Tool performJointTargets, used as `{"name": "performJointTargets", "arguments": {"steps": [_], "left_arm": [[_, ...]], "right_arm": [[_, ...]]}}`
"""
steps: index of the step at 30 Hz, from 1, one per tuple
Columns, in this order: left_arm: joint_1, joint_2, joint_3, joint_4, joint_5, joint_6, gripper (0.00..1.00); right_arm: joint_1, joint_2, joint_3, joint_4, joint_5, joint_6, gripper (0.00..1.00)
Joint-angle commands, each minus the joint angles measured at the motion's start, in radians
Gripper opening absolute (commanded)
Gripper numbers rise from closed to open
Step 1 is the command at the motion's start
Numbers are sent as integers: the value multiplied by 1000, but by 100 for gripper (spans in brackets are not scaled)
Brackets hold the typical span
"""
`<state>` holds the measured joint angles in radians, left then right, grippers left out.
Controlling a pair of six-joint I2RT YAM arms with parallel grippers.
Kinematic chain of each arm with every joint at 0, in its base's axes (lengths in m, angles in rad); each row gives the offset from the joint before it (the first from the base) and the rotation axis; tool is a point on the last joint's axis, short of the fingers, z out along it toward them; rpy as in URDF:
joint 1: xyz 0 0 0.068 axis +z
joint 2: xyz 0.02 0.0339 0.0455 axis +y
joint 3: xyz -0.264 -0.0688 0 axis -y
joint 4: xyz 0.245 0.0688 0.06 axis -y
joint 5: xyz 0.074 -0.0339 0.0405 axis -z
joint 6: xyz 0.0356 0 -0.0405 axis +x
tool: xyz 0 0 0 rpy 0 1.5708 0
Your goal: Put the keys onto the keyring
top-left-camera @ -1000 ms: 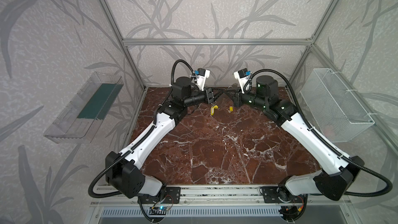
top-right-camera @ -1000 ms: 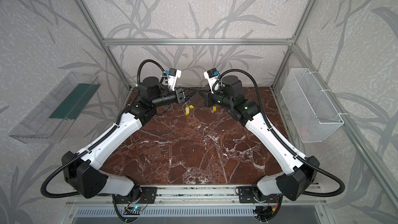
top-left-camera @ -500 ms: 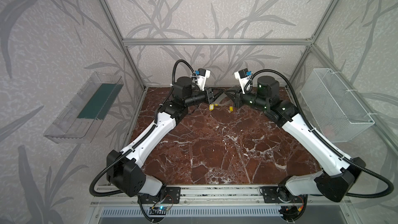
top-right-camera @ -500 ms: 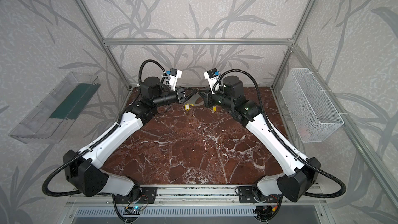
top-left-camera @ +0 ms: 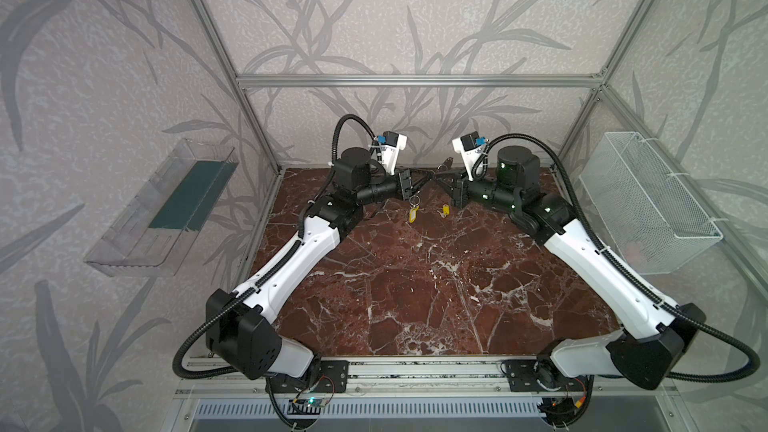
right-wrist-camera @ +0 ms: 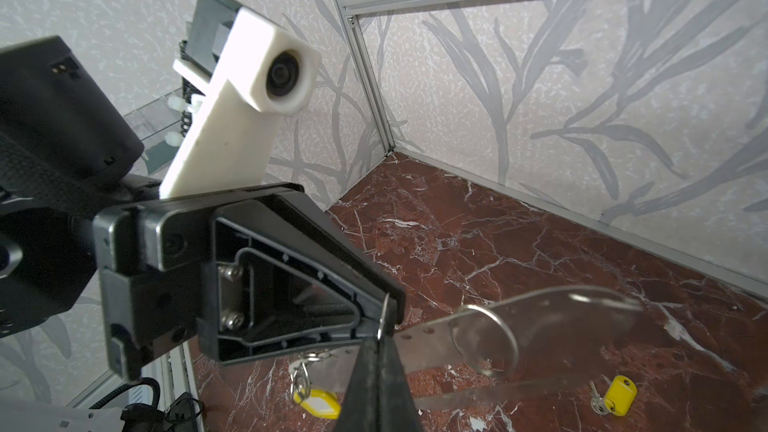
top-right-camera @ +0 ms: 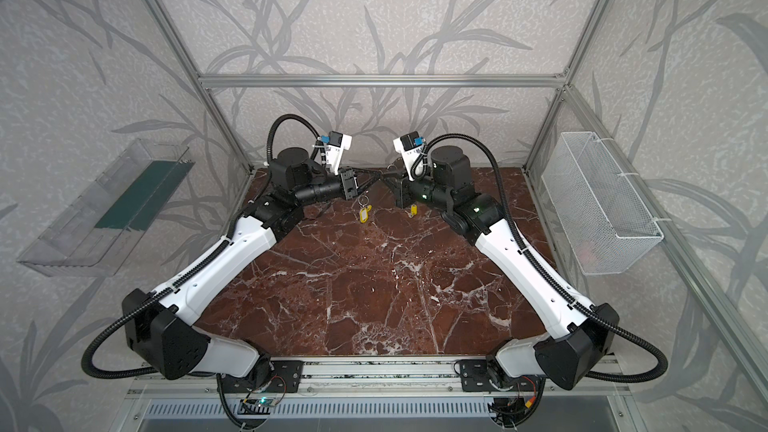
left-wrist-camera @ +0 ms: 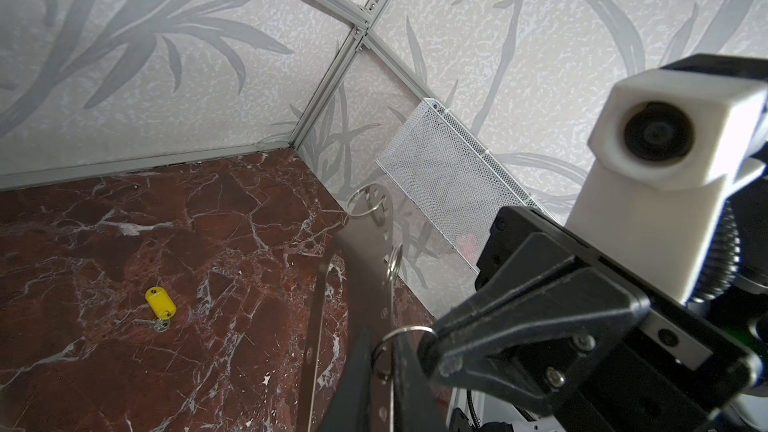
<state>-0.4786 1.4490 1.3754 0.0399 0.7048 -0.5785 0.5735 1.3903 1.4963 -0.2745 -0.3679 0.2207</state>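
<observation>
Steel keyring, aloft at the back of the table lengthwise between the arms, is pinched by the closed right gripper while the left gripper nips one small ring; the loose key lies below, nearer the right arm

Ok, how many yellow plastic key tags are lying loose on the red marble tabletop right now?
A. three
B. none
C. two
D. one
D: one yellow plastic key tag lies loose on the red marble tabletop; two other yellow tags hang by a ring from the silvery metal keyring plate.
</observation>
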Motion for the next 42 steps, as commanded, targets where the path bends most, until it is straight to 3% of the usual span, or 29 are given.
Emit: {"name": "performJointTargets", "arguments": {"steps": [1,4,8,16,23,42], "left_arm": [[-6,-7,20,57,25,-4,10],[-6,-9,20,63,34,-9,0],[-4,-18,10,75,29,-12,0],[4,-33,-7,80,14,-10,0],[4,-50,4,11,-30,32,0],[-12,-141,-85,10,-115,224,0]], "right_arm": [[-2,-22,1,34,-26,6,0],[-2,-22,0,34,-26,6,0],[-4,-22,-1,31,-28,0,0],[-77,-58,-50,92,-128,97,32],[-216,-101,-168,270,-260,317,35],[-224,-85,-172,254,-279,310,36]]}}
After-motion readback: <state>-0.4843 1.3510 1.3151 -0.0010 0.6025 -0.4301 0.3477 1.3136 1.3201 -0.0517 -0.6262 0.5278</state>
